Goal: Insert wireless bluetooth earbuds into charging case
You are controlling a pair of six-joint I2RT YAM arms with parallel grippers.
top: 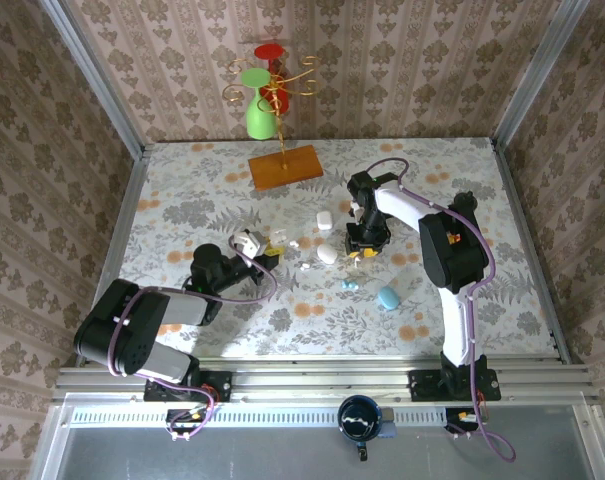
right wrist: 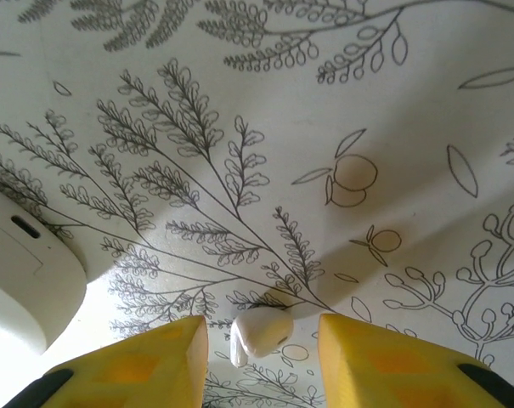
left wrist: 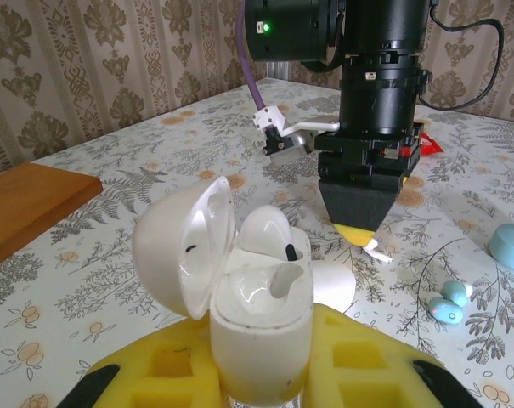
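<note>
One tiny white earbud [right wrist: 263,330] to pinch softly by its round head, likely light, hard and slippery, lying on the worktop [right wrist: 240,127] inside the narrow, not-yet-touching right pincer [right wrist: 262,378], with the white case [left wrist: 261,327] gripped in the left pincer [top: 250,243].

We count four charging cases: an open white case [left wrist: 261,323], a small white case [top: 324,220], a rounded white case [top: 327,254] and one pale blue case [top: 388,297]. Just left of the pale blue case lie two pale blue earbuds [top: 349,285]. White earbuds [right wrist: 261,333]: we make out at least two, farther left of it.
</note>
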